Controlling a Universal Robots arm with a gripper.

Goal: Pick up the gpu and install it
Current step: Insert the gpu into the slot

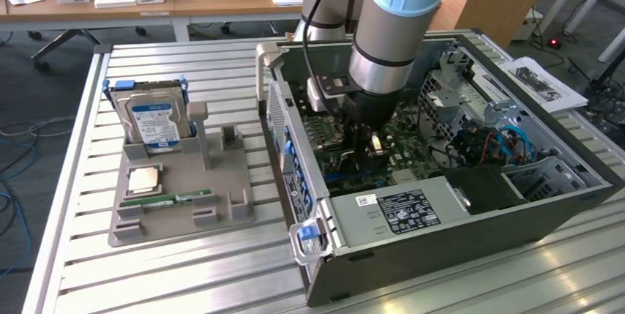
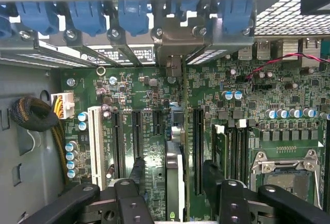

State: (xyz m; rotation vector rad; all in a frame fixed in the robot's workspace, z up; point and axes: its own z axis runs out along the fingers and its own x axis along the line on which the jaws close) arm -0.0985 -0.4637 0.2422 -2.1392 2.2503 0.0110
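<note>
We see one gpu (image 2: 174,180) standing edge-on in the motherboard (image 2: 149,105), between our gripper's (image 2: 174,175) fingers. The jaws stand wide apart, holding nothing.

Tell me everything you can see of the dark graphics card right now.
The thin dark grey-black gpu stands on edge in a green motherboard slot, a black cooler on one face. Its metal end bracket meets the case's rear wall. The open gripper straddles it, fingers clear of both faces.
</note>
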